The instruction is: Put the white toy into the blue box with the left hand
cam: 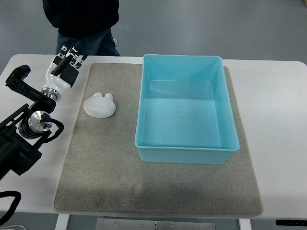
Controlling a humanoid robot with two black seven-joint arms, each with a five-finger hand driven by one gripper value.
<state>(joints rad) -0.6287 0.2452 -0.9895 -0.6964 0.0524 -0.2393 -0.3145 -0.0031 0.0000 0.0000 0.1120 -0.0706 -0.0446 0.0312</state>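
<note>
A white worktop [268, 96] carried a grey felt-like mat [144, 187], matte and slightly fuzzy, with squared corners. On the mat's left part lay the white toy [100, 105], a smooth rounded lump with two small ear-like bumps at its far edge, flat on the fabric and touched by nothing. To its right, well apart, sat the blue box [185, 154], a glossy light-blue plastic tub, rectangular with rounded corners and a thin rim, its inner floor bare and faintly reflective. The left arm came in from the left edge, black links and a polished metal joint leading up to a white wrist. The left hand [67, 62] hovered just left of the far-left corner of the mat, pointing toward the far side, black-and-white fingers [76, 52] stretched out straight and close together, clasping nothing. It sat to the far left of the toy, near but clearly clear of it. Beyond the worktop's far edge stood a person [84, 21] in dark clothing and jeans.
</note>
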